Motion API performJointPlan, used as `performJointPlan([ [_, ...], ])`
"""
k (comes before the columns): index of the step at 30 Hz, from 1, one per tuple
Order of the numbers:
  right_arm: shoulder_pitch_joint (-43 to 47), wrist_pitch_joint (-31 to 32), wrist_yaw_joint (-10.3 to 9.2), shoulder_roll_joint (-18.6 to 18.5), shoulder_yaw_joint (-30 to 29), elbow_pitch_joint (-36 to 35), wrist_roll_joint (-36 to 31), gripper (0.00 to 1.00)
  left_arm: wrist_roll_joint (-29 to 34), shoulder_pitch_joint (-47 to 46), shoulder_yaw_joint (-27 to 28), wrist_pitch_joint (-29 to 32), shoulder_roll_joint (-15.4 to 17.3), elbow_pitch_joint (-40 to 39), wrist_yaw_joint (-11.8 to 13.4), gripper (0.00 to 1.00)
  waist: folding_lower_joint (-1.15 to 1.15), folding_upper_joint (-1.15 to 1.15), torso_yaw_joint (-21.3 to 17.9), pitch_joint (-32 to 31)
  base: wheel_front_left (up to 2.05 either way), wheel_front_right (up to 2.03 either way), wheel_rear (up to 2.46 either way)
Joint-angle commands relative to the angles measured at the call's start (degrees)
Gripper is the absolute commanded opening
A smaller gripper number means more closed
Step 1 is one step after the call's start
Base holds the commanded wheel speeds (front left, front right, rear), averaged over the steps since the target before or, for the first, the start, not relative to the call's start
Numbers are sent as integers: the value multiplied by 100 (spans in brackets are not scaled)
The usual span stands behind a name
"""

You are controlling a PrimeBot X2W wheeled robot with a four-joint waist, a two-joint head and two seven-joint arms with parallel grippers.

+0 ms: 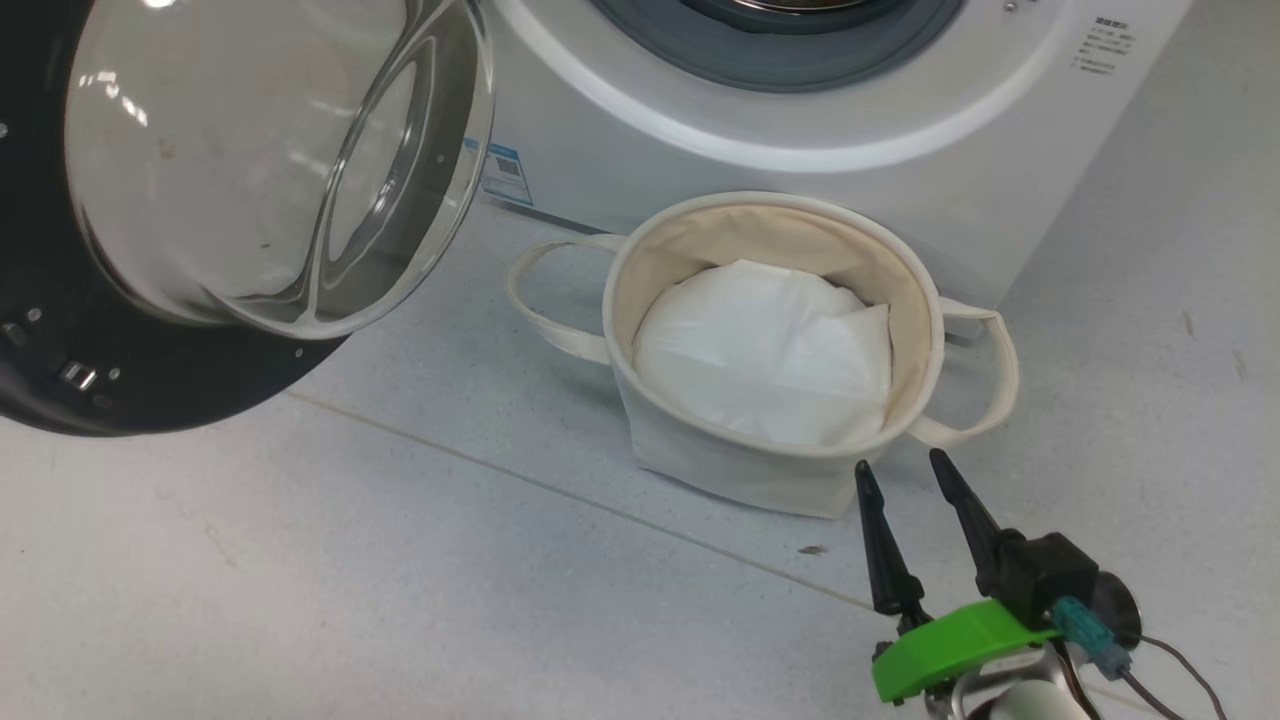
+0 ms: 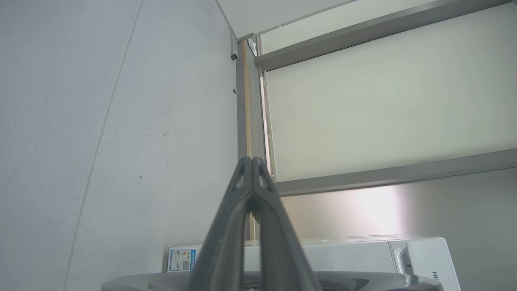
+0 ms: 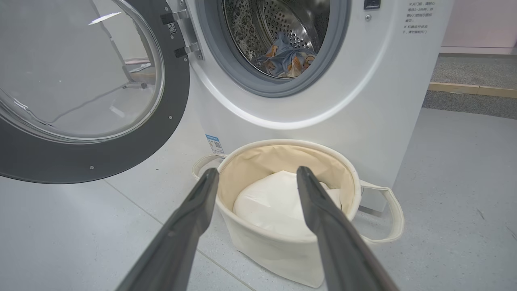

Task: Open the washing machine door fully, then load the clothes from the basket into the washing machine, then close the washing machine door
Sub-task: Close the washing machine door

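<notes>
The washing machine door (image 1: pixel 250 170) stands swung wide at the left side of the washing machine (image 1: pixel 800 130), with its clear glass bowl facing away from the machine's front. In the right wrist view the clothes (image 3: pixel 284 56), light blue with orange-brown bears, lie heaped low in the steel drum (image 3: pixel 282 20) inside the machine, behind the grey gasket. The basket (image 1: pixel 720 460) sits on the floor just in front of the machine, below the opening. It holds a white liner (image 1: pixel 770 350) and no printed fabric can be seen in it.

The right gripper (image 1: pixel 900 460) hovers at the basket's near rim, on the side away from the machine, its fingers apart and gripping nothing. The left gripper (image 2: pixel 251 161) has its fingers pressed together tip to tip, also gripping nothing, and points at the wall and pale blind above the machine's top.

Loading looks finished, so shutting the door appears to be the step in hand. It would go best with a push on the door's dark rim, not the glass, at the edge farthest from the machine's hinge. The push should follow the door's arc round to the machine's front and press until the latch catches. No garment seems to trail over the gasket, which is worth checking first. Whether the door's lower rim will clear the basket and its looped handle cannot be told from here.
</notes>
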Motion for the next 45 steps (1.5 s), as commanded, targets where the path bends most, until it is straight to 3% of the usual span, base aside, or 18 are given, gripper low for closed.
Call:
performJointPlan([
  [1, -156, -29, 5, -15, 130, -166, -54, 100, 31, -196, 91, 9, 472, -45, -47, 0, -1, 0, -42, 20, 0, 0, 0],
  [7, -127, -29, 5, -15, 119, -103, -110, 100, 54, -524, -66, 295, 543, 535, -168, 0, -1, 0, -117, 36, 0, 0, 0],
  [20, -155, -29, 5, -15, 190, -71, -121, 100, 124, -781, -642, 1407, 99, 687, -334, 0, -1, 0, -215, -58, 0, 0, 0],
  [32, -86, -29, 5, -15, 311, -91, 182, 100, 138, -370, -1180, 2296, -393, -23, -340, 0, -1, 0, -225, -296, 0, 0, 0],
  [45, 99, -29, 5, -15, 394, -76, 459, 100, -56, 383, -1670, 2934, -1194, -1206, -340, 0, -1, 0, -323, -696, 0, 0, 0],
])
